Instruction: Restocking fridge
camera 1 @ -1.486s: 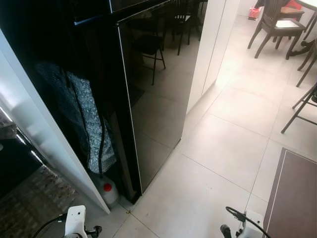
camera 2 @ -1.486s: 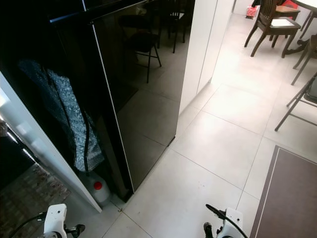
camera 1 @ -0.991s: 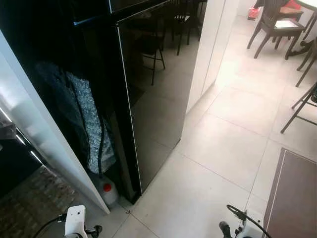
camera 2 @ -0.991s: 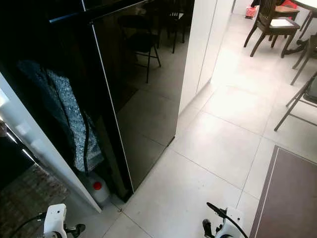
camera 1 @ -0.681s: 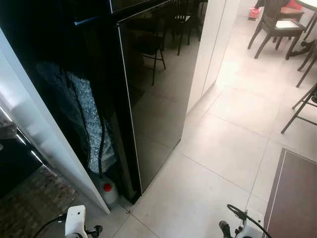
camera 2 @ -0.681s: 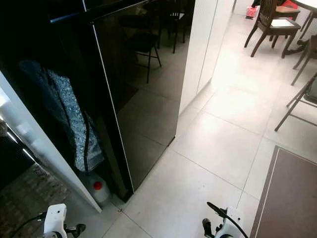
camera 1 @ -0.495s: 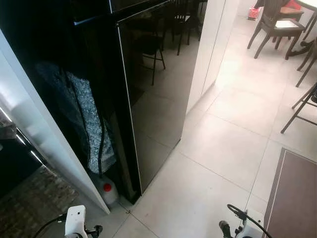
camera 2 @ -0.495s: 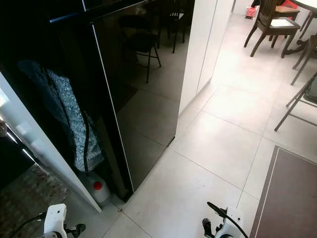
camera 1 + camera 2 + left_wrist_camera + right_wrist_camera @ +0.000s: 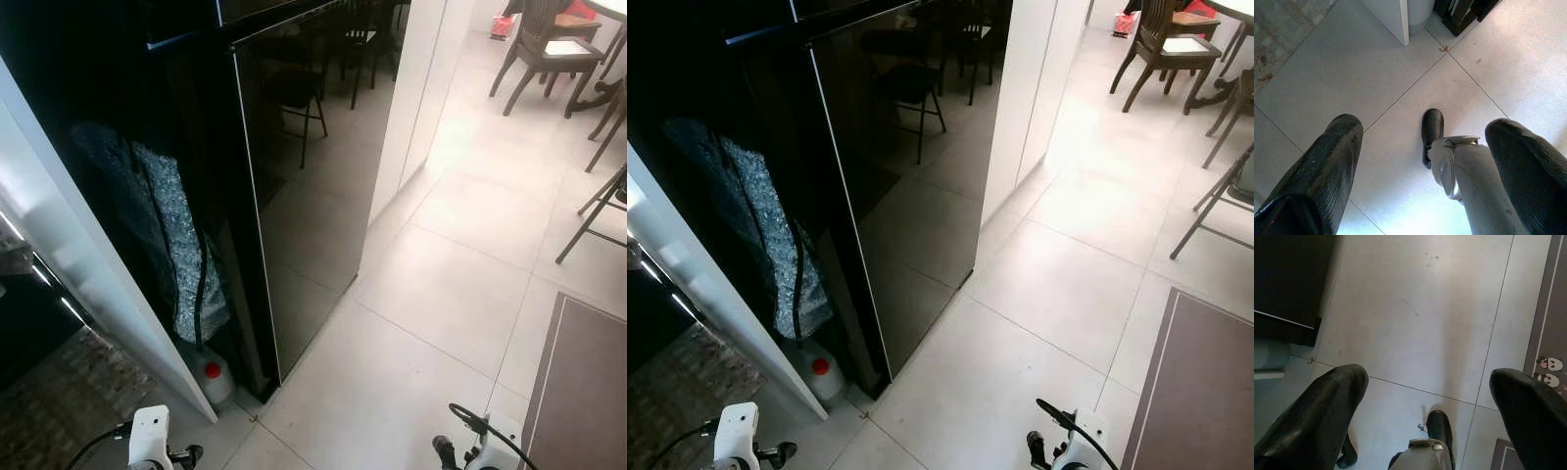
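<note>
A tall black glossy fridge (image 9: 304,196) stands ahead on the left with its door closed, reflecting chairs and floor tiles. In the dark gap beside it hangs a grey speckled bag (image 9: 181,255), with a white jug with a red cap (image 9: 214,377) on the floor below. Both arms hang low at my sides: the left arm (image 9: 149,441) and the right arm (image 9: 480,452) show at the bottom edge. My left gripper (image 9: 1425,129) is open over the pale floor tiles, holding nothing. My right gripper (image 9: 1427,377) is open too, above the tiles by the brown mat.
A white pillar (image 9: 416,88) stands just past the fridge. Wooden dining chairs (image 9: 549,49) and a folding chair (image 9: 602,201) stand at the far right. A brown mat (image 9: 583,392) lies at the right, and a white slanted panel (image 9: 88,284) borders the left.
</note>
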{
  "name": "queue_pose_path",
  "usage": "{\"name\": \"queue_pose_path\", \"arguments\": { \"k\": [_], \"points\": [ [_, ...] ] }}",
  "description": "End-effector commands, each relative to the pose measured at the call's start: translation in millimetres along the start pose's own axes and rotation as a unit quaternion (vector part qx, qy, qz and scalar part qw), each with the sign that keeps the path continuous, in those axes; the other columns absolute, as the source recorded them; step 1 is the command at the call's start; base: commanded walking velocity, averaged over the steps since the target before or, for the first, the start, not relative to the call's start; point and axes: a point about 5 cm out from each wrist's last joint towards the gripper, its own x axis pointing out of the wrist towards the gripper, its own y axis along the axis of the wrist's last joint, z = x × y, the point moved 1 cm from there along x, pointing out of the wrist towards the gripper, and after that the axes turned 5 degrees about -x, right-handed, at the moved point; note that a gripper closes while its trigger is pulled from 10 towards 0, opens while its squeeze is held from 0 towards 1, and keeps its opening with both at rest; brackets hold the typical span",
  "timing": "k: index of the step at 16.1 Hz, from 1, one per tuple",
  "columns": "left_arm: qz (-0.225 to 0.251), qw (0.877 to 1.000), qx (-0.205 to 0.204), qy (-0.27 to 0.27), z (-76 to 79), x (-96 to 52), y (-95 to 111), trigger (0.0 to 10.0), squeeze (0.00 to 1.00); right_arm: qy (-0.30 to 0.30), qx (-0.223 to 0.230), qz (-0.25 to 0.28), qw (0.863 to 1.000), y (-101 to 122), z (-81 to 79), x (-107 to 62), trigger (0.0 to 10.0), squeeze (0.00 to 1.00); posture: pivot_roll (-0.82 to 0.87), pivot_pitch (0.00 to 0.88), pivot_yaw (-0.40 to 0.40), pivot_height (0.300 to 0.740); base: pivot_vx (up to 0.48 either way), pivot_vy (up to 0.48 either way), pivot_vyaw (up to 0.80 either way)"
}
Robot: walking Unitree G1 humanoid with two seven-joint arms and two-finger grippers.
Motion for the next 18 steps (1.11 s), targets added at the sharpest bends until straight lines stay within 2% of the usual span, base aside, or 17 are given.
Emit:
{"name": "queue_pose_path", "arguments": {
  "k": [1,18],
  "points": [
    [-0.007,1.0,-0.002,0.0,-1.6,-0.3,-2.1,10.0,0.0,-0.001,0.0,0.005,1.0,1.7,-0.3,0.2,10.0,0.0,-0.02,0.0,-0.003,0.74,0.0,0.0,0.0],
    [-0.007,1.0,0.003,0.002,-1.6,-0.2,-1.6,10.0,0.0,-0.001,-0.003,0.004,1.0,2.3,0.1,0.2,10.0,0.0,-0.02,0.0,-0.005,0.74,0.0,0.0,0.0]
  ]
}}
